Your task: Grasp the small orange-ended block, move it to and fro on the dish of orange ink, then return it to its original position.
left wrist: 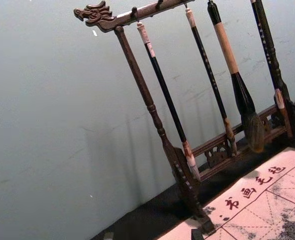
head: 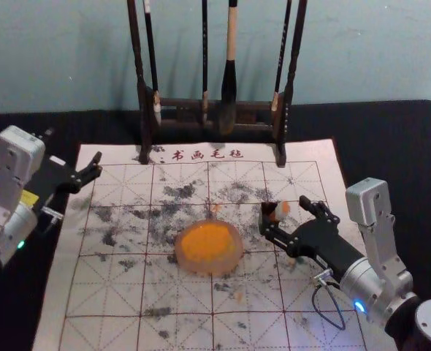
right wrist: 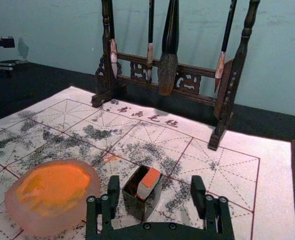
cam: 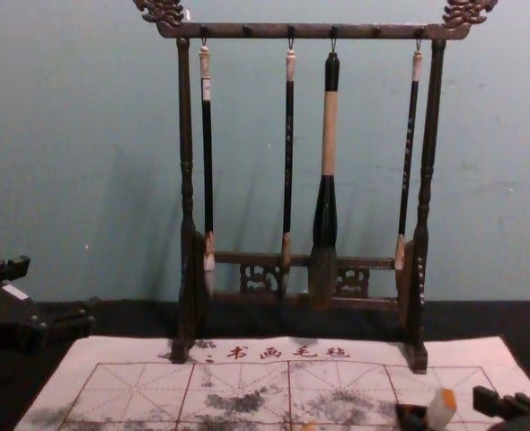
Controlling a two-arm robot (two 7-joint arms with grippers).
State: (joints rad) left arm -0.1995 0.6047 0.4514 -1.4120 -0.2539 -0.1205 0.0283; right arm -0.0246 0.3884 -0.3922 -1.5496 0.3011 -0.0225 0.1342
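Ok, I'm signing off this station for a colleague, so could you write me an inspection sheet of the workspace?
Surface: gridded mat on a black table; dark smudges, a few orange spots.
Job's things: dish of orange ink on the mat; orange-ended block leaning in a small dark open box.
Clutter: brush rack, four brushes hanging.
Grippers: right pincer open, fingers either side of box and block; left pincer open, off by the mat's left side.
Cables: dark cable loops out at the right wrist.
Surroundings: pale wall behind, small marks.
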